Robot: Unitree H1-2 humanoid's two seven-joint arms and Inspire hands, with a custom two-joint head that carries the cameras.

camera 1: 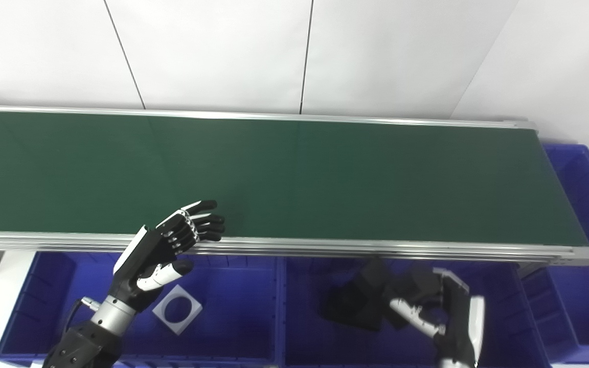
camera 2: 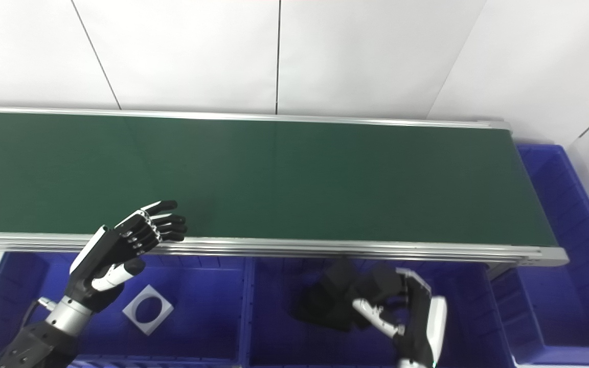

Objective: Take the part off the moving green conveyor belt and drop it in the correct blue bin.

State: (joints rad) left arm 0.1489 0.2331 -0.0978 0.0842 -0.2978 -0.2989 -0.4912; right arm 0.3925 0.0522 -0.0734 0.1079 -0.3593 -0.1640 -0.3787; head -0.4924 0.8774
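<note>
The left hand (camera 1: 172, 245) is held open, fingers spread, over the near rail of the green conveyor belt (camera 1: 294, 174). A black part (camera 1: 361, 296) is grasped by the right hand (camera 1: 437, 306) above the middle blue bin (camera 1: 504, 317); a white square plate with a round hole (camera 1: 177, 309) lies in the left blue bin (camera 1: 238, 306).

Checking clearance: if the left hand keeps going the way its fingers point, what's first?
Likely nothing: the left hand points right along the belt, which looks bare ahead. Its height above the belt is unclear.

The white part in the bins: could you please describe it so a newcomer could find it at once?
Below the green conveyor belt sit blue bins; look in the left blue bin, just right of the left hand. The white square plate lies flat there, with a large round hole, unlike the dark parts by the right hand.
</note>
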